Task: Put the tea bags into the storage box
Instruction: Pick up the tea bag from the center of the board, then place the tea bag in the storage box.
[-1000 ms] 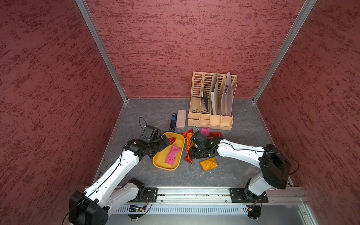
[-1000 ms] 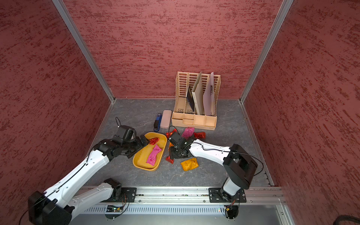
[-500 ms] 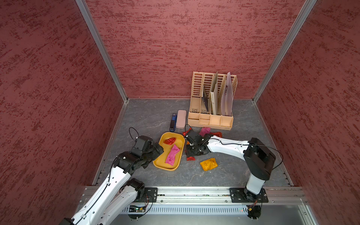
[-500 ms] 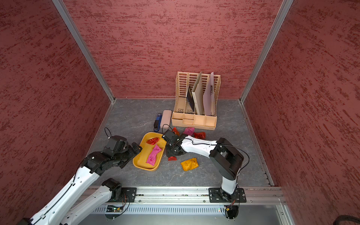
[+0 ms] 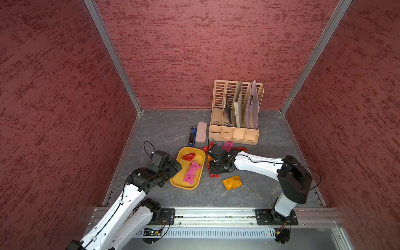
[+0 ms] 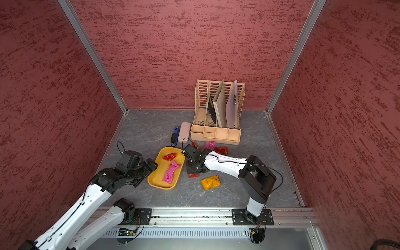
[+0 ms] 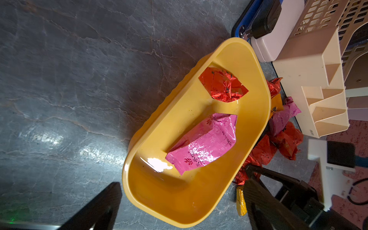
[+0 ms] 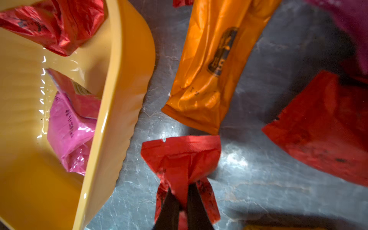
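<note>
Two tea bags (image 7: 203, 141) lie in the yellow storage box (image 8: 119, 89). The right gripper (image 8: 180, 199) pinches a crumpled red tea bag (image 8: 179, 157) just outside its rim, with the box to its left. The left gripper (image 7: 181, 179) gapes empty.

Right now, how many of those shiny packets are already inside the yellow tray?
2. A crumpled red packet lies near the yellow tray's far end; a pink packet lies along its middle. Nothing seems hidden beneath them.
</note>
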Controlling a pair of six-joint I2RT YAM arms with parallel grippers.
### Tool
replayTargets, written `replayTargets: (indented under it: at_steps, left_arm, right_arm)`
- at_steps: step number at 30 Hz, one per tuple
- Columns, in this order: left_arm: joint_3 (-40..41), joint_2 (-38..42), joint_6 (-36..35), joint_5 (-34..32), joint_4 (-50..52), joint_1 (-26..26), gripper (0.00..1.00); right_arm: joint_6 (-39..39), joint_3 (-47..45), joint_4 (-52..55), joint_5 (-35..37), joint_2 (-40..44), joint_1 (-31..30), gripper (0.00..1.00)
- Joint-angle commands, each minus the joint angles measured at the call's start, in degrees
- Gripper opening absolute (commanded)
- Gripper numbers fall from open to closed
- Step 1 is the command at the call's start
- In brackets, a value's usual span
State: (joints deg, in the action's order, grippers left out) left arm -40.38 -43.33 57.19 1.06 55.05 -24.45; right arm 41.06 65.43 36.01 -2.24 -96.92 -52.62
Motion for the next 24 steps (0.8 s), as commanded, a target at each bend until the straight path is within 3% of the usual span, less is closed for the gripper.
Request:
replayTargets:
  at_steps: [1,6,11,24]
  left_arm:
    - [-0.1,-1.6,-1.3,-0.7,-3.6,-0.1,1.0]
    - [-0.2,-6.5,-1.2,1.9,-9.6,0.8,1.0]
    - [0.1,-8.5,-0.2,4.0,-12.9,1.2,1.0]
    - [0.4,0.7,-2.0,0.0,-0.3,1.4,1.0]
  right_arm:
    - [-1.0,-0.5,2.7,2.4,4.8,-0.1,0.04]
    - [-2.8,2.7,2.9,0.3,8.3,-0.1,0.02]
    - [-4.9,8.9,1.2,-2.4,5.5,-0.1,0.01]
    - [-4.3,21.1,-6.0,-8.0,-10.9,0.0,0.0]
